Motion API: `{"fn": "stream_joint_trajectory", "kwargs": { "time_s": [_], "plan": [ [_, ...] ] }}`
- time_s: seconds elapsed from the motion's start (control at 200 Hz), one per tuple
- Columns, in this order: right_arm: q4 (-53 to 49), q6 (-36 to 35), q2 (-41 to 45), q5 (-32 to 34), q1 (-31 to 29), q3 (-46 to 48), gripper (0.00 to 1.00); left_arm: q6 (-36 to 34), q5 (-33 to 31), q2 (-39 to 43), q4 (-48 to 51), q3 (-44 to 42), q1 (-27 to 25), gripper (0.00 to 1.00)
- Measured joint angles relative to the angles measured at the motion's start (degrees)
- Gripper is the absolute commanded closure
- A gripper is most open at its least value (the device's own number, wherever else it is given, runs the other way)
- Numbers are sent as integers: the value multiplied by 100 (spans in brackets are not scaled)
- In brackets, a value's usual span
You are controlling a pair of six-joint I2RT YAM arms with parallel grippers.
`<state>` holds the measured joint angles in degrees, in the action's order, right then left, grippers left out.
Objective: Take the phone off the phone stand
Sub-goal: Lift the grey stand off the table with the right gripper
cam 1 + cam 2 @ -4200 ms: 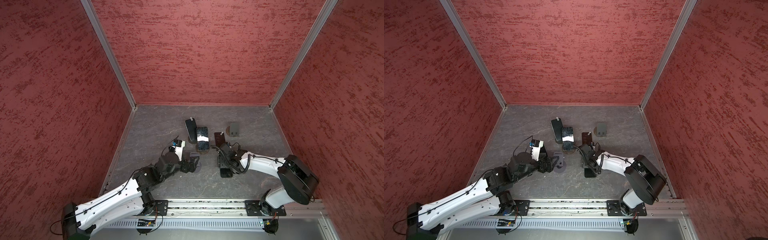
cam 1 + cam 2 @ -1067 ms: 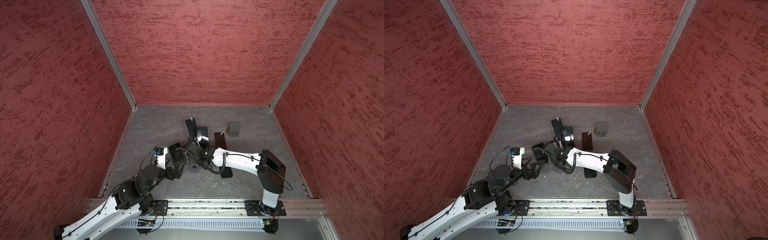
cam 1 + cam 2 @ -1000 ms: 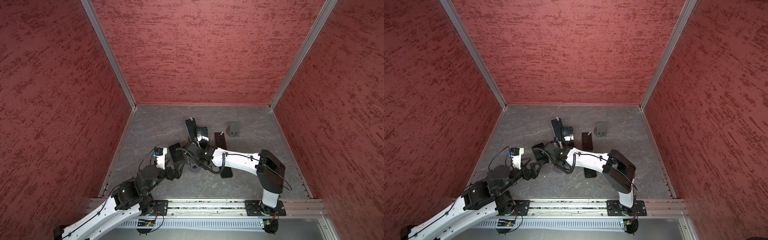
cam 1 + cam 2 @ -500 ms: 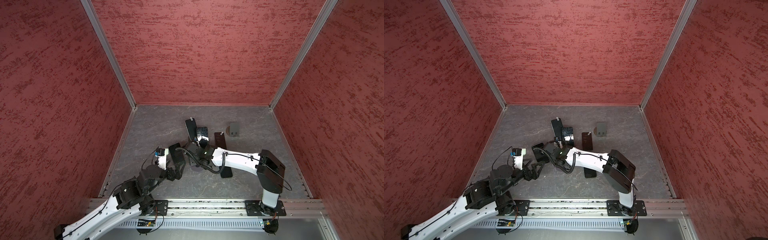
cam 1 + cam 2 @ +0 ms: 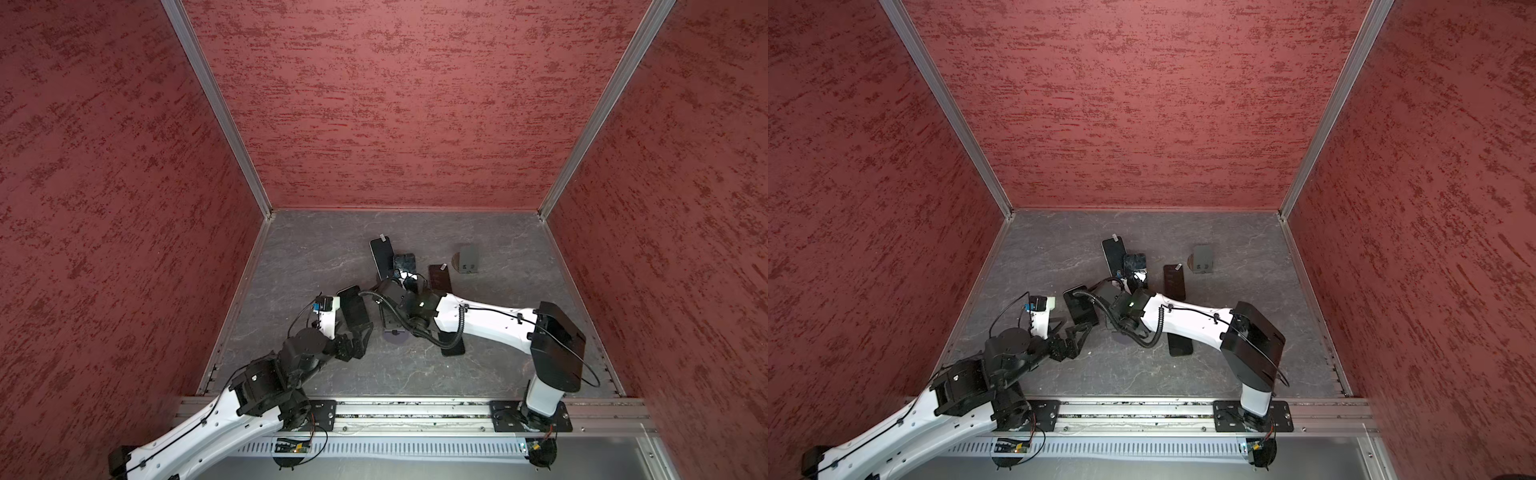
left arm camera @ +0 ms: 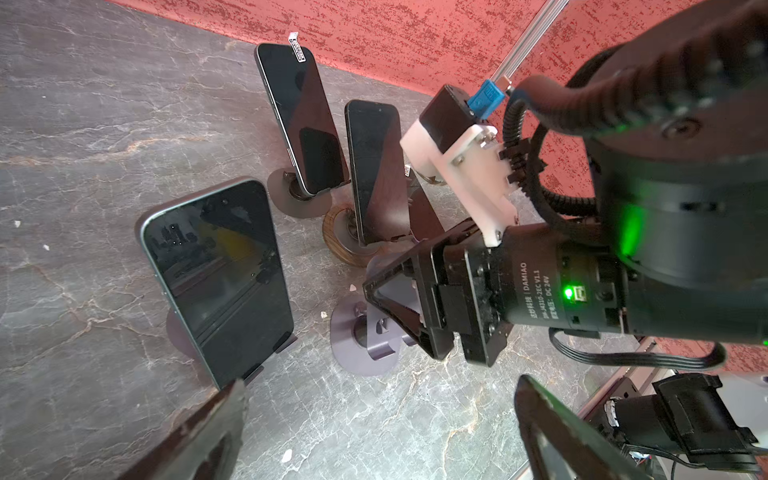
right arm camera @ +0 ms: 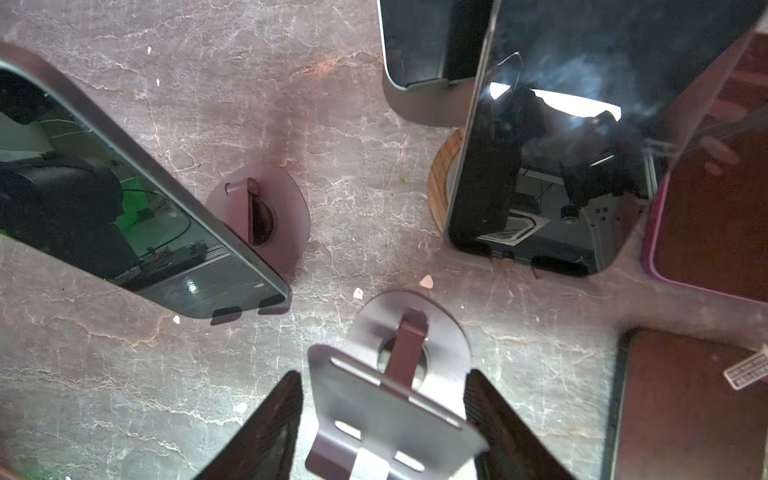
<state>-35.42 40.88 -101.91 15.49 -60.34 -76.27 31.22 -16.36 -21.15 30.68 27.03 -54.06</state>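
Left claw point(image 6: 380, 384) hangs low nearest the desk's point(image 5: 332, 257) front edge, left of centre, with its jaws spread wide and nothing between them. At about the same depth, right of the middle, a dark phone point(image 5: 453, 349) lies flat on the desk, partly under the right arm's cable. A little farther in, at the middle, is an empty stand point(image 6: 365, 349). The right claw point(image 7: 383, 374) reaches in from the right with its jaws partly closed on either side of that stand's tilted plate; whether they press on it cannot be told. Just beyond the left claw's fingertips point(image 6: 224, 415), the phone point(image 6: 216, 282) leans back with its screen dark. It sits on its phone stand point(image 7: 266, 216), its lower edge caught in two small hooks. Farther back, two more phones are propped on stands: a tagged phone point(image 6: 303, 120) on a grey round base and, close beside it, a shorter phone point(image 6: 374, 174) on a wooden base. To their right another flat phone point(image 5: 439, 279) lies on the desk. Toward the back right corner is a small grey stand point(image 5: 468, 259).
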Motion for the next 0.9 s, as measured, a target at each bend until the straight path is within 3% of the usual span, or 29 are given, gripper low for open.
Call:
{"fn": "stream_joint_trajectory", "kwargs": {
  "time_s": [0.21,0.591,0.681,0.757,0.817,0.902],
  "plan": [
    [-48,103,-44,17,7,-11,1,0,2,-76,-66,2,-2,0],
    [-713,619,-562,328,-55,-546,1,-22,-2,-83,-72,0,-2,0],
    [-811,734,-573,431,-70,-584,2,-26,-2,-52,-74,-2,-2,1],
    [-841,820,-575,455,-70,-586,10,-50,-2,-20,-72,-4,0,0],
    [-855,868,-579,468,-72,-586,23,-72,-2,7,-76,-4,0,0],
    [-857,977,-599,474,-76,-586,28,-109,-2,46,-74,-7,0,0]
  ]
}}
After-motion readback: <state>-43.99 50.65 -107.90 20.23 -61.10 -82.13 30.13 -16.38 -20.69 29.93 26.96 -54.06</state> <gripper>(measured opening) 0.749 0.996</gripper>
